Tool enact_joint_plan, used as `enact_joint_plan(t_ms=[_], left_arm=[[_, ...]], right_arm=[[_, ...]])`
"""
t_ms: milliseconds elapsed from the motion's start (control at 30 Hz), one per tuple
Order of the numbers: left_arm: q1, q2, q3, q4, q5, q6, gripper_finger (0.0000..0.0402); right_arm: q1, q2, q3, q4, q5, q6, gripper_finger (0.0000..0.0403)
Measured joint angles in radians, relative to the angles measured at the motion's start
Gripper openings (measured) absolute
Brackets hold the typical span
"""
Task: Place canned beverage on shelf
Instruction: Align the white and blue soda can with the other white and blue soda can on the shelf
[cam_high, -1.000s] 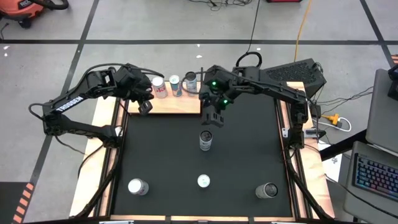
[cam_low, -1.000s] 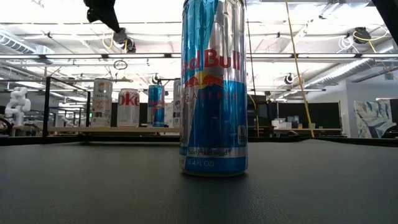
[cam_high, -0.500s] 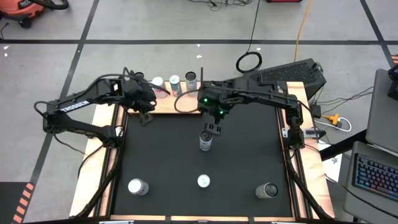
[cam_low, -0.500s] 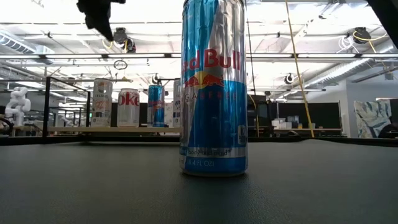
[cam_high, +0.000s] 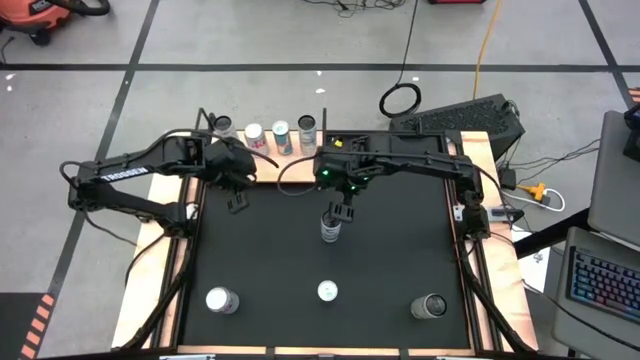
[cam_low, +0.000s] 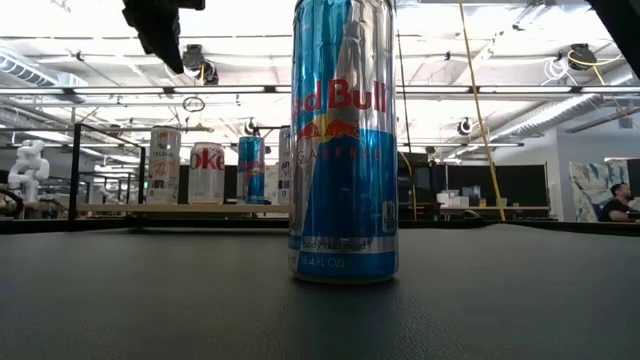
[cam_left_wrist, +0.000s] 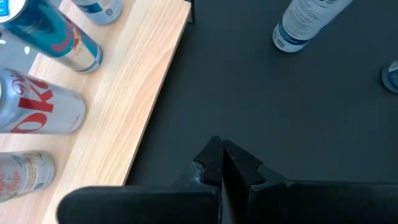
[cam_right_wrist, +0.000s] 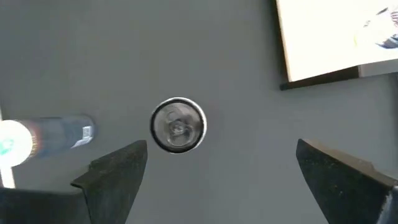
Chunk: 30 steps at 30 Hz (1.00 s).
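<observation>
A slim silver-and-blue can (cam_high: 331, 228) stands upright on the black mat (cam_high: 400, 260), near its middle. My right gripper (cam_high: 340, 212) hangs open just above it. In the right wrist view the can's round top (cam_right_wrist: 178, 124) shows ahead of the spread fingers (cam_right_wrist: 224, 180). The light-wood shelf (cam_high: 275, 168) lies at the mat's far edge, with several cans (cam_high: 281, 135) standing on it. They also show in the left wrist view (cam_left_wrist: 37, 112). My left gripper (cam_high: 237, 200) is shut and empty (cam_left_wrist: 221, 163) over the mat, just in front of the shelf.
Three more cans stand near the mat's front edge: left (cam_high: 221, 300), middle, a tall blue Red Bull (cam_high: 327, 291) that fills the low view (cam_low: 343, 140), and right (cam_high: 430, 305). Wooden table borders (cam_high: 165, 200) flank the mat. Bare mat lies between the arms and the front cans.
My right gripper has come down and now hangs over the can near the mat's middle. My left gripper has drawn back from the shelf toward the near edge, over the mat. No can has moved.
</observation>
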Motion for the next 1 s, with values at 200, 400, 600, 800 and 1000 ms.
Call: enact_joint_plan(t_ms=[200, 400, 600, 800, 1000], left_arm=[[-0.029, 0.000, 0.000, 0.002, 0.000, 0.001, 0.0008], [-0.060, 0.000, -0.001, 0.002, -0.002, 0.009, 0.0008], [-0.086, 0.000, -0.001, 0.002, -0.005, 0.027, 0.0008], [-0.108, 0.000, -0.001, 0.002, -0.017, 0.028, 0.0008], [-0.122, 0.000, -0.001, -0.009, -0.031, 0.033, 0.0008]], right_arm=[[0.009, 0.039, 0.001, -0.032, 0.006, 0.028, 0.0394], [0.039, 0.062, 0.000, -0.058, -0.007, 0.038, 0.0394], [0.068, 0.088, 0.001, -0.023, -0.002, 0.038, 0.0394], [0.088, 0.130, 0.002, -0.028, 0.063, 0.005, 0.0394], [0.088, 0.133, 0.001, -0.031, 0.073, -0.018, 0.0394]])
